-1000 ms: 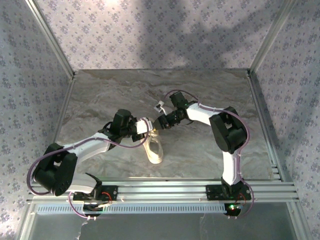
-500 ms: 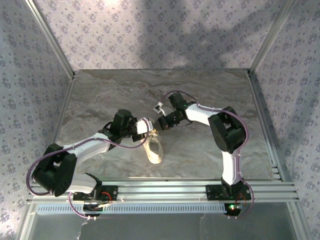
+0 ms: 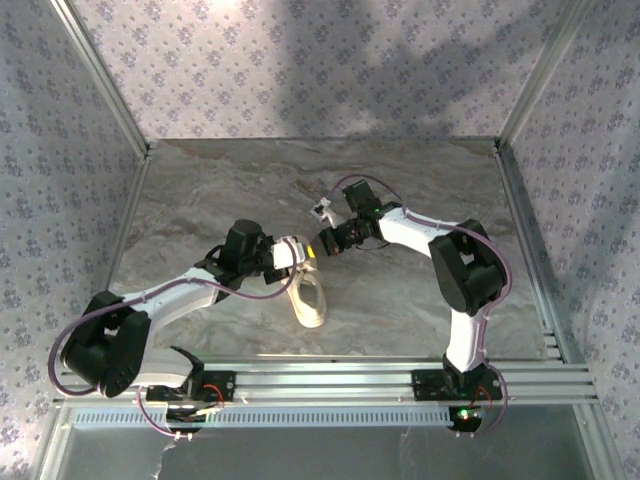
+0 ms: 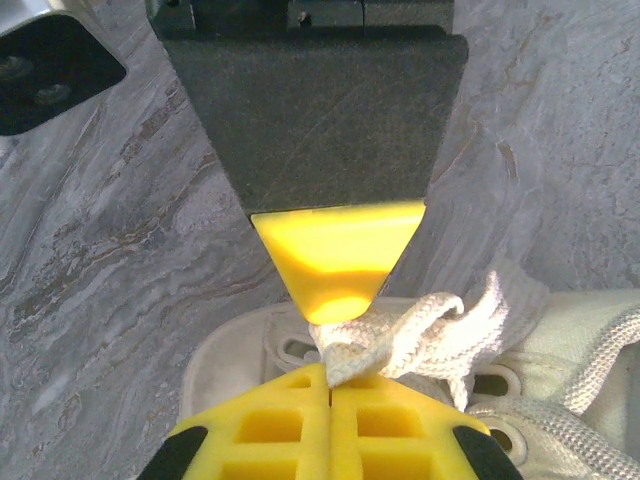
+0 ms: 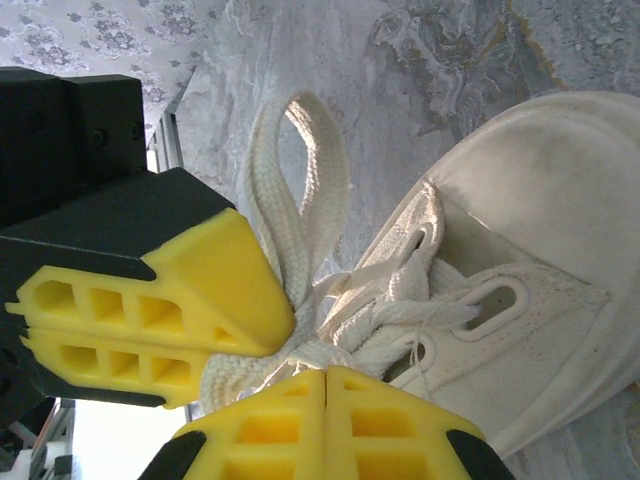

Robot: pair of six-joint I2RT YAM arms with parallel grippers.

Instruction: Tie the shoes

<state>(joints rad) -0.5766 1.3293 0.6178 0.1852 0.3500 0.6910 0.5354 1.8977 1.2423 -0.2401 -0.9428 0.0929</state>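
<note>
**Two grippers meet over a sneaker's laces**

The cream-white sneaker [image 3: 312, 305] lies near the middle of the marbled table [image 3: 200, 190], towards its near edge. Over the shoe's far end, the left gripper [image 3: 301, 253] and right gripper [image 3: 319, 246] sit tip to tip, each with its fingers pinched tight on the white laces [image 5: 300, 200].
</note>
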